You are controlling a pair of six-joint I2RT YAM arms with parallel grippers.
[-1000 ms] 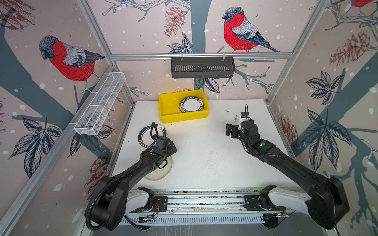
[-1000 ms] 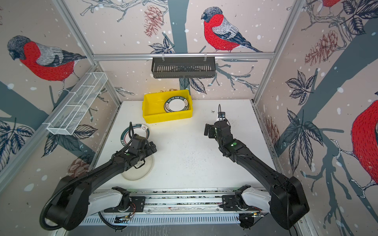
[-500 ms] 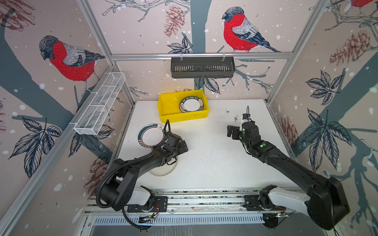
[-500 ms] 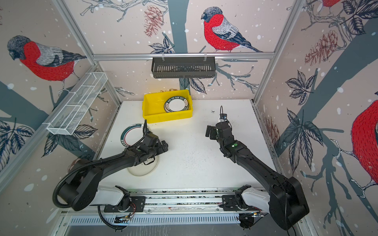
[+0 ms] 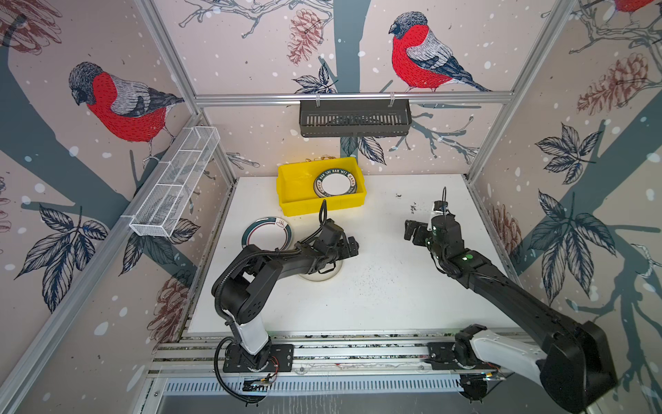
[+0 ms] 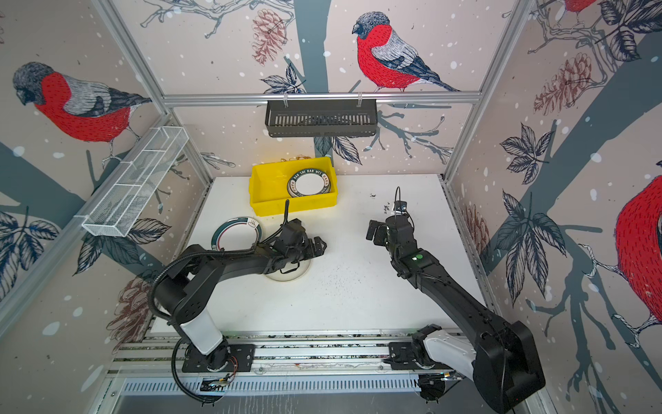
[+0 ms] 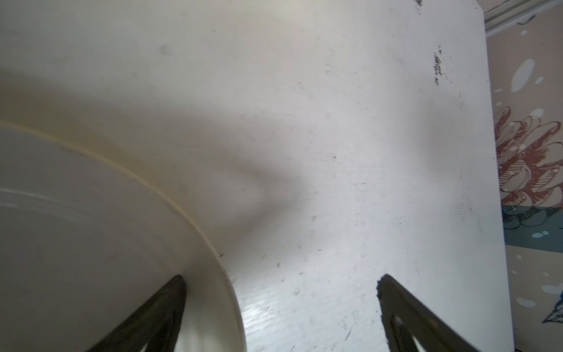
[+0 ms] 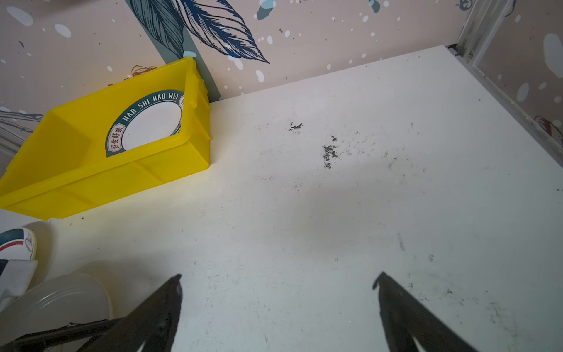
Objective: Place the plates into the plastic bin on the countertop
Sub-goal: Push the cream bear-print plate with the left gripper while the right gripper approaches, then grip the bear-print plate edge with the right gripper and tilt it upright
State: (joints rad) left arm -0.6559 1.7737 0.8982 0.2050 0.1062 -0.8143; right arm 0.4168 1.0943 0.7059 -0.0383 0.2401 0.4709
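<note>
The yellow plastic bin (image 5: 286, 186) (image 6: 265, 190) (image 8: 91, 189) stands at the back of the white countertop (image 5: 387, 297). In it lie stacked plates (image 5: 336, 182) (image 6: 308, 183) (image 8: 149, 125) with green lettered rims. A green-striped plate (image 5: 267, 234) (image 6: 236, 234) (image 8: 18, 242) lies left of centre. A cream plate (image 5: 320, 274) (image 6: 288, 274) (image 7: 91, 243) lies partly under my left arm. My left gripper (image 5: 349, 247) (image 6: 318, 247) (image 7: 281, 279) is open, one finger over the plate's rim, the other over bare countertop. My right gripper (image 5: 412, 231) (image 6: 374, 233) (image 8: 277, 277) hangs open and empty.
A dark slotted basket (image 5: 354, 118) hangs on the back rail. A white wire-mesh tray (image 5: 175, 186) is fixed to the left wall. Black specks (image 8: 329, 152) mark the countertop at the back right. Aluminium rails (image 5: 487, 229) frame the sides.
My left gripper has swung right, from beside the striped plate to the cream plate's right edge. The cream plate now shows farther right. The right arm has barely moved.
</note>
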